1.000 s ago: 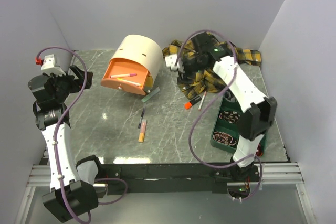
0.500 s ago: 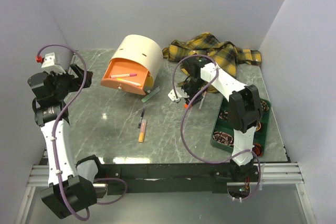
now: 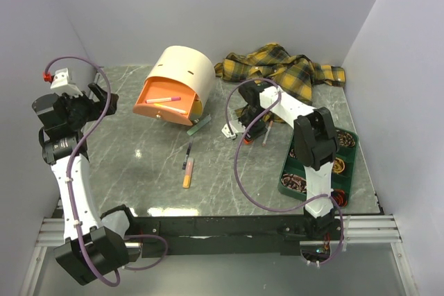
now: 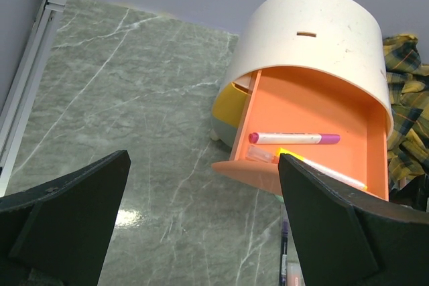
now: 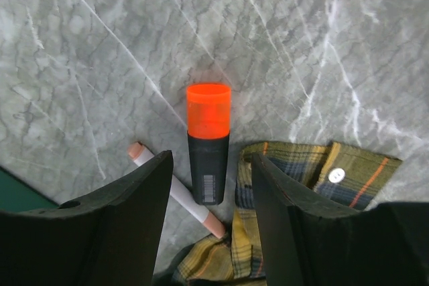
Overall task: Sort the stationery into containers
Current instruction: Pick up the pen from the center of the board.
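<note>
The cream drum box (image 3: 182,73) lies with its orange drawer (image 4: 315,105) open. A pink-capped white marker (image 4: 295,138) and a yellow-tipped pen (image 4: 328,173) lie in the drawer. My left gripper (image 4: 201,165) is open and empty, held above the table left of the box (image 3: 103,98). My right gripper (image 5: 211,162) is open, its fingers either side of an orange-capped black highlighter (image 5: 208,145) on the table. A white pen with pink ends (image 5: 175,191) lies beside it. In the top view the right gripper (image 3: 247,126) is low over the table. The green tray (image 3: 345,186) sits at the right.
The plaid shirt (image 3: 284,71) lies at the back right, and its edge (image 5: 301,172) touches the right finger's side. A dark pen (image 3: 188,155) and an orange pen (image 3: 187,172) lie mid-table. A small green-grey piece (image 3: 200,125) lies by the box. Coiled bands fill the tray compartments.
My right arm has swung from over the shirt at the back down to the table, over the orange highlighter. The left arm has shifted only slightly.
</note>
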Available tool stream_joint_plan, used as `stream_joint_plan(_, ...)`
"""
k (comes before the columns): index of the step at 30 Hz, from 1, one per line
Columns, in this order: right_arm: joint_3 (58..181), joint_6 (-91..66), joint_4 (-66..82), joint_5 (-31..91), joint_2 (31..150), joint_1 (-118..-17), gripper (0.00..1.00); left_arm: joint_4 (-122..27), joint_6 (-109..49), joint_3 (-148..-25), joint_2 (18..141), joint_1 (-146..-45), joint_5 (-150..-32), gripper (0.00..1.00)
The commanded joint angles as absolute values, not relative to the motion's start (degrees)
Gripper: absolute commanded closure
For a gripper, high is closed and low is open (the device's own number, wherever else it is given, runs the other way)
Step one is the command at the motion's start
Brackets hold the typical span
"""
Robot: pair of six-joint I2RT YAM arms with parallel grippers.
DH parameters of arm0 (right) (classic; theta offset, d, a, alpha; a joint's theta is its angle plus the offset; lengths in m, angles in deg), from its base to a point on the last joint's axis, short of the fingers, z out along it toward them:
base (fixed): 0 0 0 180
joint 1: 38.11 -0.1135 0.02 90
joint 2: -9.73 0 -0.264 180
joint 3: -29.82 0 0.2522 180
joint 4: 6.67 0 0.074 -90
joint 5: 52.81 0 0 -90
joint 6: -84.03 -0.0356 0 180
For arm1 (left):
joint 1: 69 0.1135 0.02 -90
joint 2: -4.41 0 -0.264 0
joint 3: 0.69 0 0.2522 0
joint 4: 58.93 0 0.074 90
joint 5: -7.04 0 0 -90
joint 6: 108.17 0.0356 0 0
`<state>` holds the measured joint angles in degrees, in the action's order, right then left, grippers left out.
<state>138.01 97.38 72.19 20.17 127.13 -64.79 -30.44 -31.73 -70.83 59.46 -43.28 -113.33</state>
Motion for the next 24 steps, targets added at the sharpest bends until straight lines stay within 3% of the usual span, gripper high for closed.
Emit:
stream_joint_plan(1, 136.6, 97.2, 70.5, 21.0, 127.4, -65.7, 0.42, -31.2, -30.9, -73.6, 59.4, -42.6, -114.2, 0.00)
stream_joint_plan(11, 134.4, 93.3, 67.5, 23.3, 129.3, -67.1, 0.46, -31.4, -31.0, -73.9, 59.7, -42.2, -114.2, 0.01)
stream_joint_plan(15, 133.3, 91.9, 65.5, 23.9, 129.3, -67.4, 0.54, -31.6, -31.4, -73.7, 59.7, -42.1, -114.3, 0.01)
stream_joint_plan(24, 128.3, 89.2, 62.0, 24.8, 127.3, -68.1, 0.60, -33.0, -32.8, -72.3, 59.4, -42.0, -114.9, 0.01)
